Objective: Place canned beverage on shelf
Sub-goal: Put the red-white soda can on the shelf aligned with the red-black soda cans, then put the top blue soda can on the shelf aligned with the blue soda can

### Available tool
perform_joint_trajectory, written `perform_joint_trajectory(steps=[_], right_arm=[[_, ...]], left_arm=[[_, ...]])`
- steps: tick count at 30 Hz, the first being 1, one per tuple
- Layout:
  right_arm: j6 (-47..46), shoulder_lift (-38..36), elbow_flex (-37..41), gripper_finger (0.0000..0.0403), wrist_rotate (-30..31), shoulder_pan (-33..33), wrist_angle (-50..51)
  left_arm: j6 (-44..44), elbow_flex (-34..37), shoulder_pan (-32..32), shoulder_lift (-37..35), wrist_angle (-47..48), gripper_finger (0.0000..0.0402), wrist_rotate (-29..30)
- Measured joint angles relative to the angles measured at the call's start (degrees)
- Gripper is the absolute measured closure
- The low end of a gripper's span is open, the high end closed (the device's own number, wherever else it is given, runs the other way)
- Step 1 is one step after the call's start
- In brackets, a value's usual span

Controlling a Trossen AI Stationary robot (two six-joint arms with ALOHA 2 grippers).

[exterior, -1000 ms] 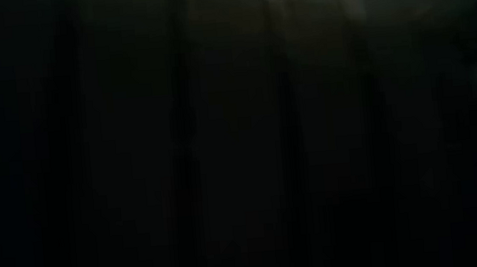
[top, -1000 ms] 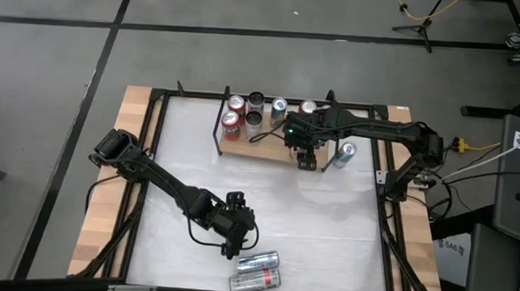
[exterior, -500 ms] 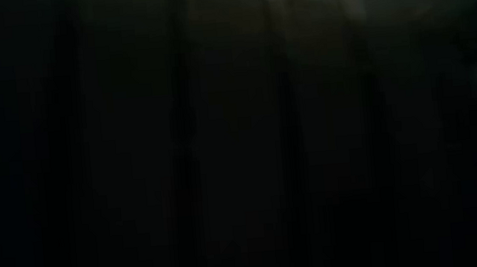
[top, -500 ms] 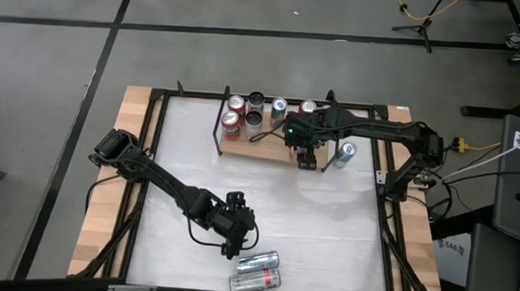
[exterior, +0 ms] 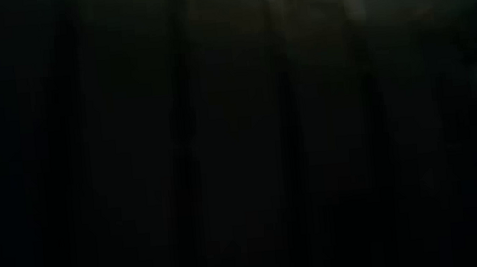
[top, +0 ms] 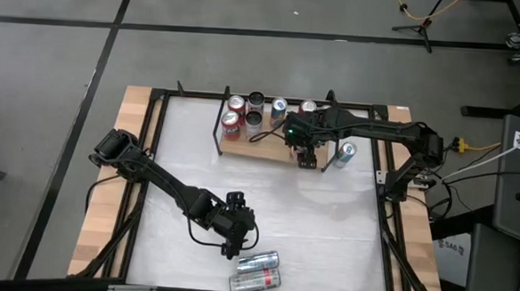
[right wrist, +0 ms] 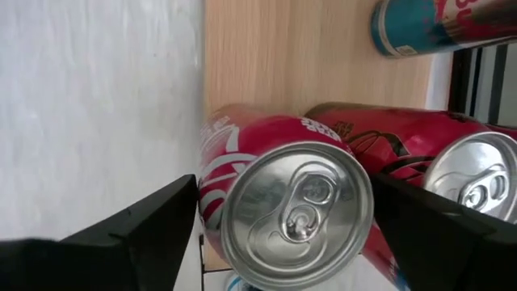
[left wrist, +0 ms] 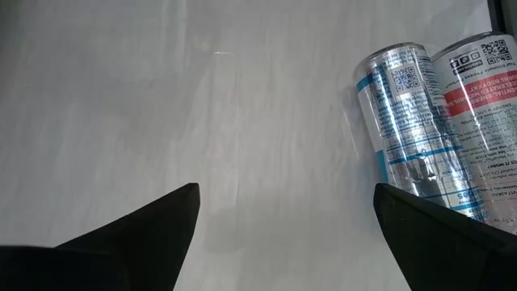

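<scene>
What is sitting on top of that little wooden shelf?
Upright drink cans crowd the shelf: two red cans, two dark ones, two silver-topped ones. The right gripper covers the shelf's right end, straddling another red can.

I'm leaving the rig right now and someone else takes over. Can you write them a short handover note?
Right gripper: open, its fingers either side of an upright red can at the shelf's right end; the can is not gripped.
Left gripper: open and empty, low over the white tabletop near two cans lying on their sides.
Done: several cans stand on the shelf.
Left: the two lying cans, plus one upright can on the table just right of the shelf.
The low view is dark.
</scene>
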State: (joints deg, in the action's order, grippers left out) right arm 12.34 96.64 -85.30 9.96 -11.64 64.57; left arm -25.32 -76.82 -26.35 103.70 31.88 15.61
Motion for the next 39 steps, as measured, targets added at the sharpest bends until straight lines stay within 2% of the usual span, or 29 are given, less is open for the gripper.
perform_joint_trajectory(steps=[7, 20, 26, 31, 39], right_arm=[[-0.07, -0.02, -2.23, 0.005, 0.04, -0.02, 4.04], [-6.06, -0.06, -11.87, 0.0049, -0.54, 0.0, 17.5], [-8.03, -3.67, -12.29, 0.0049, -3.89, 0.02, 21.09], [-13.37, -11.35, -8.25, 0.0049, -3.04, 0.04, 22.48], [-20.05, -27.21, 5.01, 0.0049, -2.92, 0.04, 22.21]], left_arm=[[0.0, 0.0, 0.0, 0.0, -0.02, 0.0038, -0.02], [0.0, 0.0, 0.0, 0.0, -0.03, 0.0038, 0.0], [0.0, 0.0, 0.02, 0.02, -0.53, 0.0038, 0.41], [0.2, 0.0, 0.02, 0.02, -2.37, 0.0038, 0.48], [0.44, 0.0, 0.02, 0.02, -3.1, 0.0038, 0.51]])
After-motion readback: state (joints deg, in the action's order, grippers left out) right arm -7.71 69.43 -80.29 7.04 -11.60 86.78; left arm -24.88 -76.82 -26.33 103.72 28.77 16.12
